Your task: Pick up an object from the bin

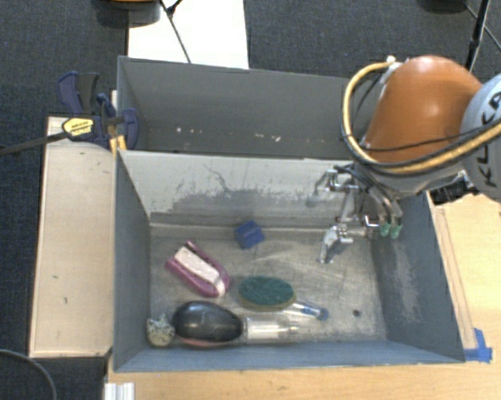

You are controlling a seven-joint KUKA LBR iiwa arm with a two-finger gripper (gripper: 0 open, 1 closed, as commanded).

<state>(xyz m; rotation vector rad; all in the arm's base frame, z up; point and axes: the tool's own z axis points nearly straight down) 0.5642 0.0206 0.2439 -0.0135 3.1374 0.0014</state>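
Metal gripper (pixel 336 240) poised over the bare right part of the floor of the grey metal bin (pixel 412 285); whether it is released or clenched cannot be told. Nearest lie a small blue block (pixel 249 234), to its left, and a dark green round pad (pixel 265 292), nearer the front wall.

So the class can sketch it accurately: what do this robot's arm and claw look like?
The arm is pale grey with dark lettering. A rounded orange cover caps its wrist, looped by yellowish and black cables. The claw is silvery metal, with small green parts beside it.
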